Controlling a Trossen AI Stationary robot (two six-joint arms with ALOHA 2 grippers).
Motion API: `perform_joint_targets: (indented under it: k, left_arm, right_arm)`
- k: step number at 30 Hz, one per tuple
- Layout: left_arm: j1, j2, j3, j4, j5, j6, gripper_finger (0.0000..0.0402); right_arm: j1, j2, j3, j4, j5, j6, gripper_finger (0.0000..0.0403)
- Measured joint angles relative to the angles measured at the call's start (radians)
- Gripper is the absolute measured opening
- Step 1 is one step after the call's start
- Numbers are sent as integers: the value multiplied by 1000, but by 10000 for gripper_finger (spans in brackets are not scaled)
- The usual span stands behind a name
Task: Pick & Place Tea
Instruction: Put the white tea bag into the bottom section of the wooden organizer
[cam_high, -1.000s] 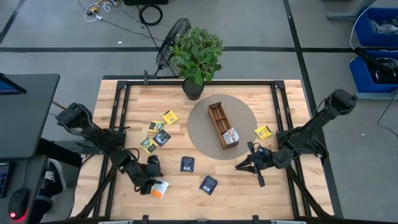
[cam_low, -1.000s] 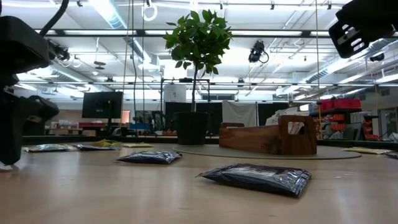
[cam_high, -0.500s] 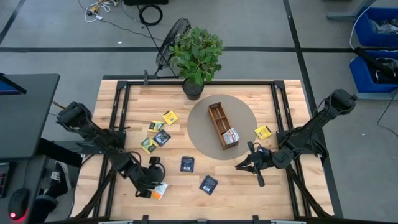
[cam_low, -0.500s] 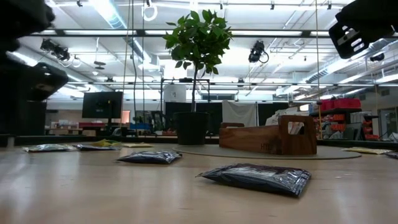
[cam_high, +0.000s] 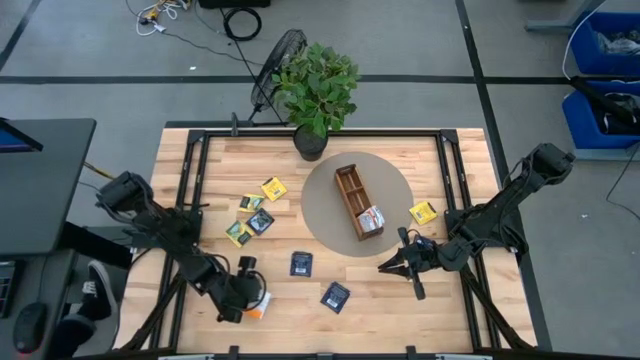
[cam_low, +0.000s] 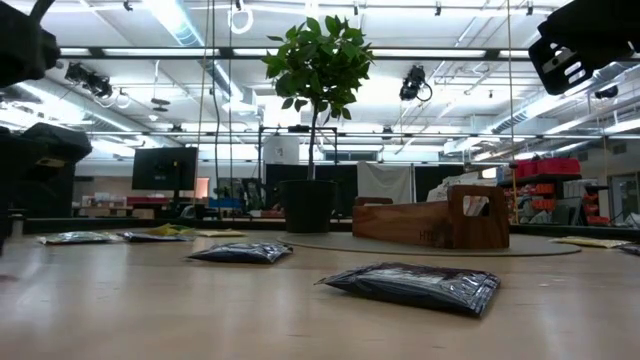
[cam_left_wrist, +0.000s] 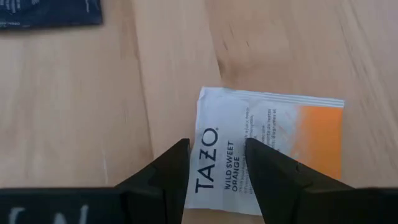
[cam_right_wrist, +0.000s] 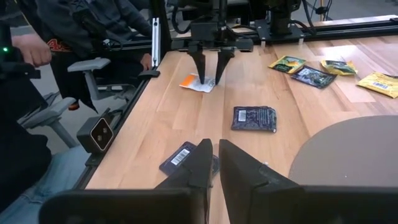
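An orange-and-white tea sachet (cam_left_wrist: 273, 146) lies flat on the wood near the table's near left corner (cam_high: 259, 303). My left gripper (cam_left_wrist: 217, 165) hovers open just above it, pointing steeply down, one finger over the sachet's white end and one beside it; from the right wrist view (cam_right_wrist: 210, 79) I cannot tell whether a tip touches it. My right gripper (cam_high: 385, 266) hangs shut above the table, right of a navy sachet (cam_high: 335, 296). The wooden tray (cam_high: 352, 195) stands on a round grey mat (cam_high: 325, 215) with one sachet (cam_high: 371, 220) in its near end.
More sachets lie loose: yellow (cam_high: 273, 188), green-and-black (cam_high: 238, 233), navy (cam_high: 301, 263), and yellow (cam_high: 422, 212) right of the mat. A potted plant (cam_high: 312, 90) stands at the far edge. A seated person (cam_right_wrist: 37, 56) is beside the table's left side.
My left gripper has risen off the table and drawn a little toward the near edge, rolling slightly, still open. The orange-and-white sachet has stayed where it lay.
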Motion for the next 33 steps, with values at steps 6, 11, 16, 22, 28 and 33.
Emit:
perform_joint_targets:
  k: [6,11,16,22,28,33]
  left_arm:
    - [21,29,1,1,-25,-33,147]
    - [51,30,0,-2,-35,-5,84]
    - [64,31,0,-4,-40,26,12]
    - [62,36,45,-34,-81,132,9]
    - [71,38,108,-56,-244,284,7]
    - [109,38,148,-50,-303,415,5]
  right_arm:
    - [0,0,0,1,1,11,38]
    - [0,0,0,1,61,30,38]
    - [0,0,0,-4,63,35,38]
    - [-2,0,0,19,119,52,38]
    - [-53,1,0,97,80,53,38]
    - [-113,10,1,105,47,52,38]
